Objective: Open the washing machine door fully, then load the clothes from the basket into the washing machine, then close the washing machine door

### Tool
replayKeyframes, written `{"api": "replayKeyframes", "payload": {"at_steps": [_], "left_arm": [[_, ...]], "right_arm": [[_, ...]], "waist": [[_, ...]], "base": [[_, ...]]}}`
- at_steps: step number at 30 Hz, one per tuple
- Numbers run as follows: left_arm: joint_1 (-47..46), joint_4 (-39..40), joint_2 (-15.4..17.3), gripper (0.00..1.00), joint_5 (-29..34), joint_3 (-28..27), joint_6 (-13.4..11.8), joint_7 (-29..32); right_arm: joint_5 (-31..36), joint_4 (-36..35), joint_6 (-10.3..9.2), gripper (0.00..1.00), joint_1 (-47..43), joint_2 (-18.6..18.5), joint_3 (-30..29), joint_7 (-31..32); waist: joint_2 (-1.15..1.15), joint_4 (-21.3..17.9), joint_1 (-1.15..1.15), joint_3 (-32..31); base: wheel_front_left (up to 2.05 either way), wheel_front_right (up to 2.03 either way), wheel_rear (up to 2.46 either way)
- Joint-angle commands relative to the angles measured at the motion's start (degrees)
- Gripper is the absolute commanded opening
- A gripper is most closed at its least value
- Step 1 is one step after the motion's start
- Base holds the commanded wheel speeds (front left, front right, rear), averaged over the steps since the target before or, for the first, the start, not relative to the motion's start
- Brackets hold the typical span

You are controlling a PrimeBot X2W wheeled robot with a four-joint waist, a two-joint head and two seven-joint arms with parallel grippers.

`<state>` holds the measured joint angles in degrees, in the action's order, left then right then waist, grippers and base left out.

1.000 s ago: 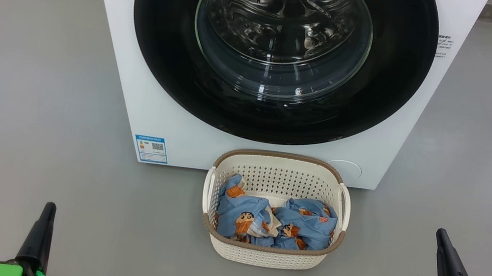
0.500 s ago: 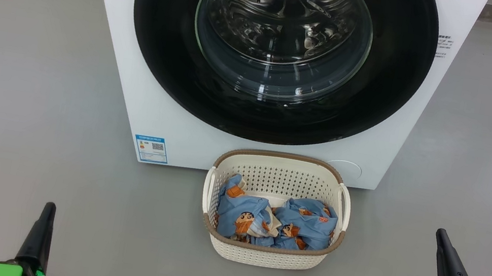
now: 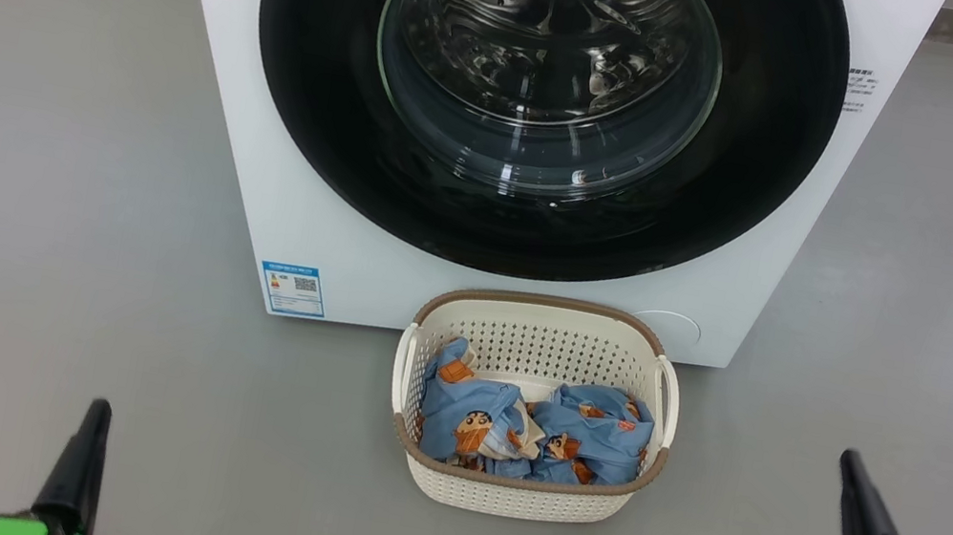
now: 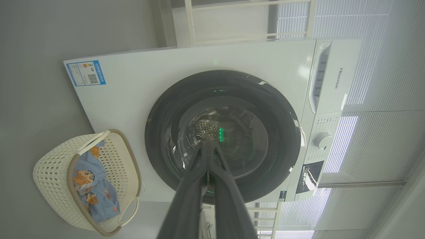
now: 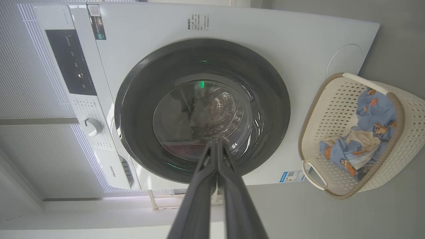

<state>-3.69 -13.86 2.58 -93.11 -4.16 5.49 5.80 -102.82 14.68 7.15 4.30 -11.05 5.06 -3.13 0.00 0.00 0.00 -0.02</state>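
The white washing machine (image 3: 279,176) stands ahead with its round black-rimmed door (image 3: 323,87) shut flat against the front; the steel drum shows through the glass. On the floor in front sits the cream basket (image 3: 515,497) holding the light blue clothes (image 3: 593,437). My left gripper (image 3: 96,409) is at the lower left, shut and empty, well left of the basket. My right gripper (image 3: 849,460) is at the lower right, shut and empty, right of the basket. Both wrist views look along shut fingers (image 4: 207,146) (image 5: 215,144) at the door (image 4: 159,139) (image 5: 132,109).
Grey floor (image 3: 48,167) spreads on both sides of the machine and around the basket. A blue label sticker (image 3: 293,288) marks the machine's lower left front. The control panel with a dial (image 4: 322,140) lies along the machine's top. Slatted blinds (image 5: 30,139) stand behind.
Both grippers have dropped slightly lower in the head view. The door, basket and clothes have not moved.
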Motion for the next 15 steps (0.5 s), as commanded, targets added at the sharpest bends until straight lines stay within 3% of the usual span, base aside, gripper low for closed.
{"api": "replayKeyframes", "payload": {"at_steps": [1, 2, 3, 4, 15], "left_arm": [[0.3, -0.6, -0.1, 1.0, 0.0, 0.1, 0.0, 0.0], [0.7, -1.3, -0.2, 0.0, 0.0, 0.2, 0.0, 0.0], [1.3, -1.9, -0.4, 0.0, 0.0, 0.2, -0.1, 0.0], [1.8, -2.6, -0.6, 1.0, 0.0, 0.3, -0.1, -0.1], [2.1, -1.6, -0.2, 1.0, 2.3, 1.2, 0.1, -1.8]], "right_arm": [[0.0, 0.6, 0.0, 1.0, -0.3, 0.3, 0.1, 0.0], [0.0, 1.3, 0.0, 0.0, -0.7, 0.7, 0.3, 0.0], [0.0, 1.9, 0.0, 0.0, -1.3, 1.1, 0.4, 0.0], [0.0, 2.7, -0.01, 1.0, -1.9, 1.6, 0.5, 0.0], [1.7, 2.0, 0.02, 1.0, -2.1, 2.0, 1.0, -0.8]], "waist": [[0.0, 0.0, 0.0, 0.0], [0.0, 0.0, 0.0, 0.0], [0.0, 0.0, 0.0, 0.0], [0.0, 0.0, 0.0, 0.0], [0.0, 0.2, 0.01, 0.0]], "base": [[0.0, 0.0, 0.0], [0.0, 0.0, 0.0], [0.0, 0.0, 0.0], [0.0, 0.0, 0.0], [0.0, 0.0, 0.0]]}}
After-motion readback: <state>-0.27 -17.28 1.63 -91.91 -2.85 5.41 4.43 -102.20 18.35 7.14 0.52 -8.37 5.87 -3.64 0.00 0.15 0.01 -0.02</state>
